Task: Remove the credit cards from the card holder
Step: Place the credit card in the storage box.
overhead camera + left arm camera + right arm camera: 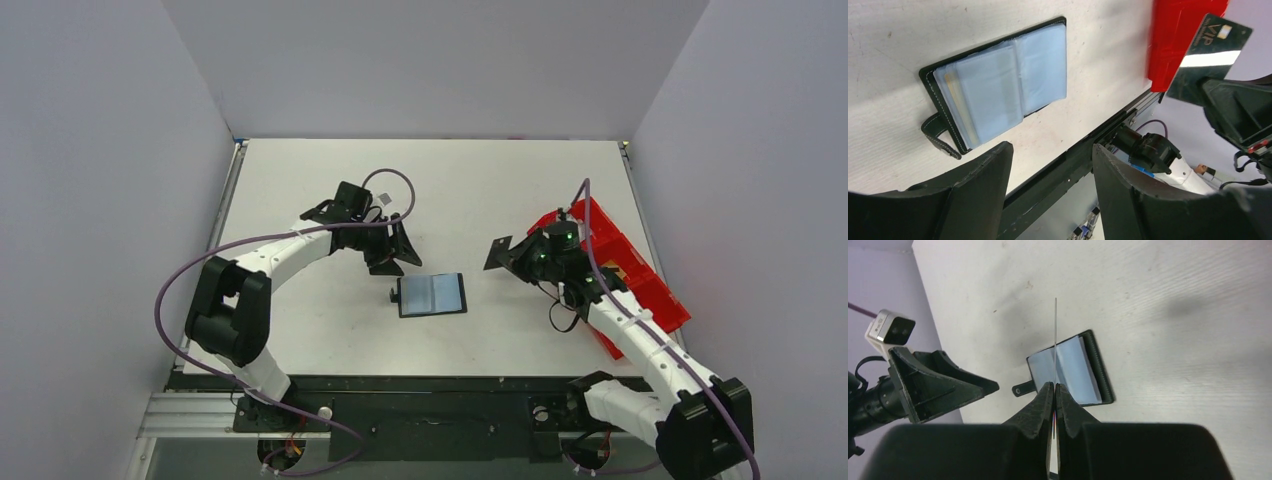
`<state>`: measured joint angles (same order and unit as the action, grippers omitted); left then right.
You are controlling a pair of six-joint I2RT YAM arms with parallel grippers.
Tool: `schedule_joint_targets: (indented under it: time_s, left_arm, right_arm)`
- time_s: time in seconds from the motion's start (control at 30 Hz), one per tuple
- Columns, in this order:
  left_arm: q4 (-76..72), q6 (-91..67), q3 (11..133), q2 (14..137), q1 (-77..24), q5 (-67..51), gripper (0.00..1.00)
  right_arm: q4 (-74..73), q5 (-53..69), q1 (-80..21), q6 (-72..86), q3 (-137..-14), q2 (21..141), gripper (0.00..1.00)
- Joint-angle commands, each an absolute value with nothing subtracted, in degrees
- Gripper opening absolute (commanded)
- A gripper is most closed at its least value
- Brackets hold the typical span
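The card holder (432, 295) lies open on the table, its blue-grey clear sleeves up and its black tab (938, 137) at the left end; a pale card edge shows inside a sleeve. My left gripper (1050, 147) hovers open and empty just up-left of the holder (998, 85). To the holder's right, above the table, my right gripper (1055, 385) is shut on a dark credit card (1208, 55) marked VIP. That card (1055, 340) appears edge-on in the right wrist view, with the holder (1073, 370) behind it.
A red compartment tray (610, 270) stands at the right edge of the table, behind my right arm. The black frame rail (420, 385) runs along the table's near edge. Grey walls enclose the left, back and right sides.
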<state>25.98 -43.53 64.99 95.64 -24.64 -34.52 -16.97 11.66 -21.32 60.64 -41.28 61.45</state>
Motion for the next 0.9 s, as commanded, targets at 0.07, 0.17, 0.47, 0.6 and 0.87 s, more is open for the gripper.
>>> schedule_joint_targets:
  time_s: [0.07,0.17,0.47,0.6,0.87]
  left_arm:
    - [27.86,-39.26,66.71,92.84,-25.78,-34.26,0.59]
    - [27.69,-38.47,66.95,93.3,-27.16,-34.13,0.59]
    - [27.5,-37.32,65.37,92.4,-28.56,-34.31,0.6]
    - [27.39,-37.48,65.37,93.26,-28.65,-35.29,0.6]
    - [26.85,-37.72,65.19,94.38,-28.65,-36.48,0.6]
  right_arm:
    - [-32.35,-3.18,-18.84,60.36,-44.29,52.97,0.0]
    - [-40.33,-9.42,-17.57,60.71,-45.31,49.5,0.0]
    - [-60.06,-25.2,-13.88,61.67,-50.38,47.17,0.0]
    - [-64.44,-29.5,-10.39,60.57,-52.42,49.42,0.0]
    - [-67.83,-34.79,0.43,52.58,-56.97,57.4,0.0]
